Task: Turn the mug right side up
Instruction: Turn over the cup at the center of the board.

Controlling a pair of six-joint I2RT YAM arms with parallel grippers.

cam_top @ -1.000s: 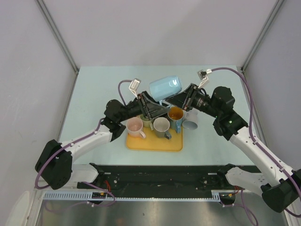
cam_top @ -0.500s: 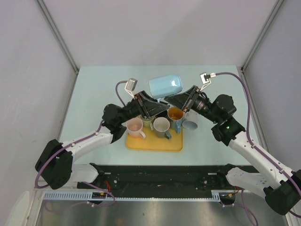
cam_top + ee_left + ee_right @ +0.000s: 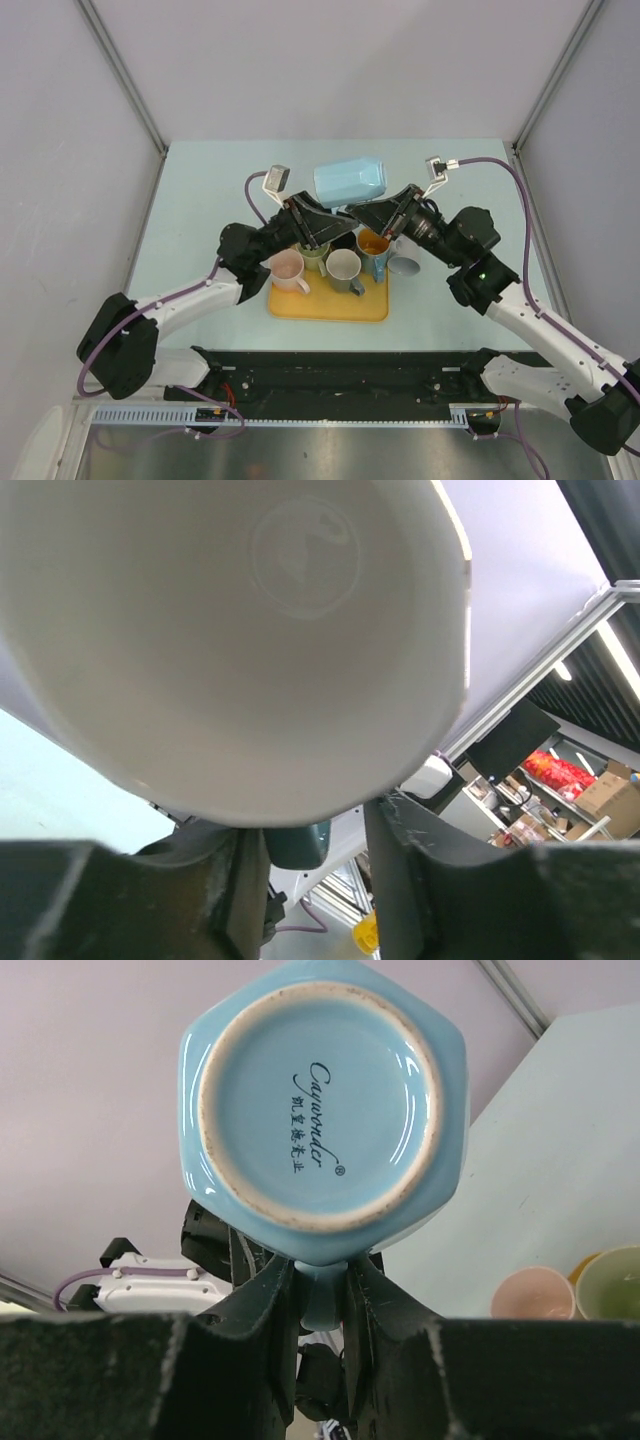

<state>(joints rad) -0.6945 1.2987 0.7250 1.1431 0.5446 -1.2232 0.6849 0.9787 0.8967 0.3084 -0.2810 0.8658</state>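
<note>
A light blue mug (image 3: pixel 350 182) hangs on its side in the air above the yellow tray (image 3: pixel 330 308). Its base faces my right gripper and its mouth faces my left one. In the right wrist view the printed base (image 3: pixel 320 1100) fills the top, and my right gripper (image 3: pixel 320 1290) is shut on the mug's handle, just under the mug in the top view (image 3: pixel 368 212). In the left wrist view I look into the mug's white inside (image 3: pixel 230 630). My left gripper (image 3: pixel 315 860) is open just below the rim, fingers apart and holding nothing, at the mug's mouth side in the top view (image 3: pixel 325 213).
On the tray stand a pink mug (image 3: pixel 286 266), a grey mug (image 3: pixel 343 266), a green mug (image 3: pixel 313 252) and a blue mug with an orange inside (image 3: pixel 374 242). A grey-blue mug (image 3: pixel 405 265) lies beside the tray's right edge. Both arms cross over the tray.
The mug has tipped closer to level and shifted a little left. Both wrists have risen and moved slightly left with it.
</note>
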